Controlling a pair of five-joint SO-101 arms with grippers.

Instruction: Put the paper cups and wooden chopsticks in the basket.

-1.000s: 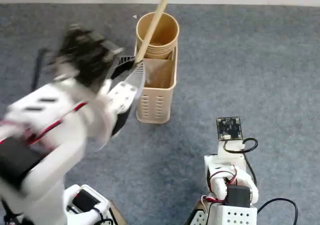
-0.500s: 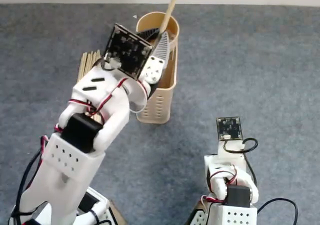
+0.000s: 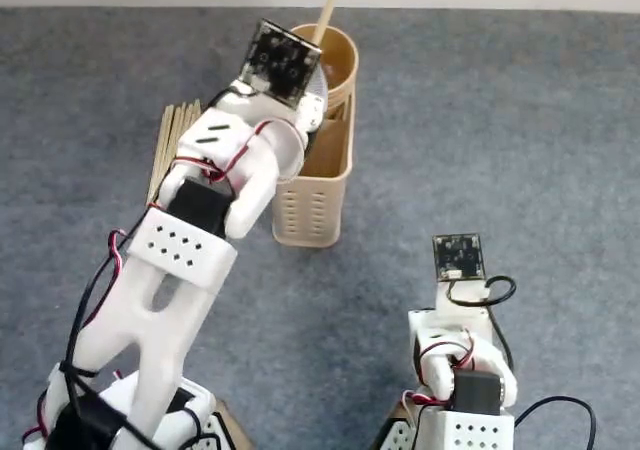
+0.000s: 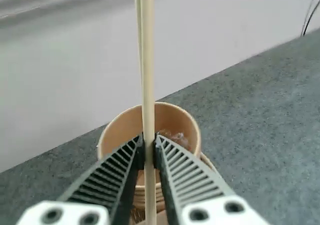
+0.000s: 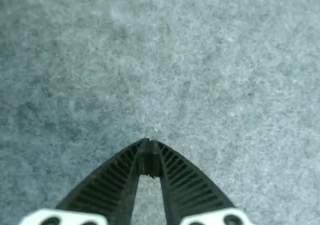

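My left gripper is shut on a wooden chopstick that stands upright over the stacked paper cups. From above, the left arm reaches over the beige basket, hiding part of its far half; the chopstick sticks up past the cups, which sit in the basket's far end. Several more chopsticks lie on the carpet left of the basket. My right gripper is shut on nothing, pointing down at bare carpet; its arm rests folded at the near right.
Grey carpet covers the floor, with open room right of the basket. A pale wall edge runs along the far side. Cables trail from both arm bases at the near edge.
The left arm has swung from the near left up over the basket, carrying the chopstick toward the cups and turning it more upright. The right arm has not moved.
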